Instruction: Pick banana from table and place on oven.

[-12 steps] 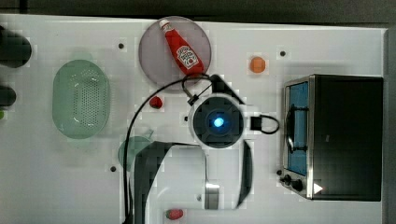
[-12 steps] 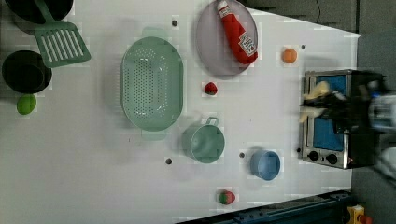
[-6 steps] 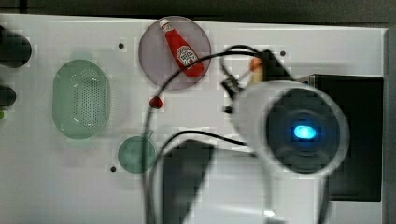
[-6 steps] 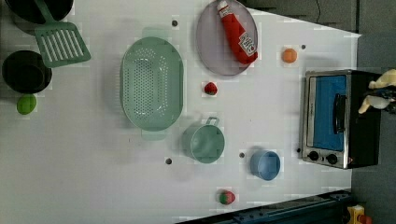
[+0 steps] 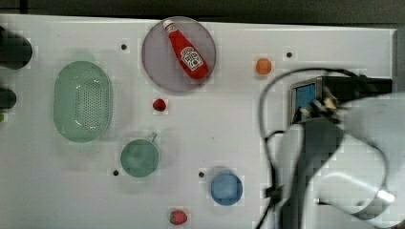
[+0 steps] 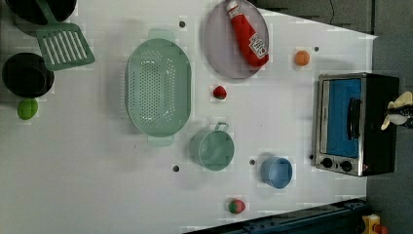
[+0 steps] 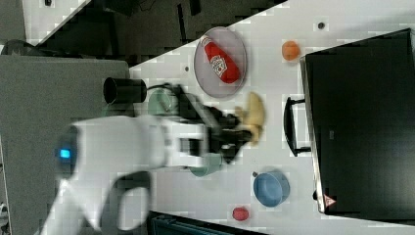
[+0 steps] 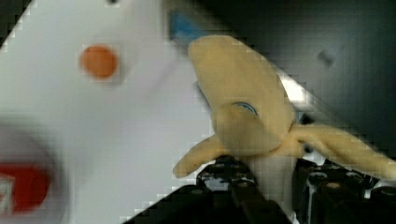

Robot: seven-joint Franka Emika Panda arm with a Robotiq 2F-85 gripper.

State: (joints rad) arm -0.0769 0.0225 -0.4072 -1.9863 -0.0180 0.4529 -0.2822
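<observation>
Over the oven's front edge: gripper (image 8: 275,179) carries the banana (image 8: 245,112)
Claw: dark jaws narrowed onto the banana's lower stem, peel strips splayed out to both sides; nothing else in the grip
Banana: off the table, up in the air; in the right view banana (image 7: 253,119) hangs just beside the oven's handle, gripper (image 7: 238,134) behind it; in the left view banana (image 6: 398,108) shows at the oven's far side, past the black top
Oven: oven (image 5: 305,95) half covered by the arm in the top view; oven (image 6: 355,124) has its door closed, black top bare; oven (image 7: 359,122) top also bare
Change: a second ago the arm sat mid-table over the middle of the board; half a second ago it was swinging toward the oven; now it is at the oven with the banana raised; grip looks slightly tighter than before
Meaning: pick looks done, carry nearly done; what is left is to get the fruit squarely over the black top, lower it and let go; risk is dropping it short, on the handle side
Table: table (image 6: 97,170) white, small dark holes; ketchup bottle (image 6: 247,31) on a grey plate (image 6: 219,44); orange ball (image 6: 302,57) near the oven; green colander (image 6: 157,87); green cup (image 6: 212,148); blue bowl (image 6: 276,171); strawberry (image 6: 219,91); all well apart from the oven top
Room: dark floor past the table edges; green spatula (image 6: 63,46) and black pots at the left view's left
</observation>
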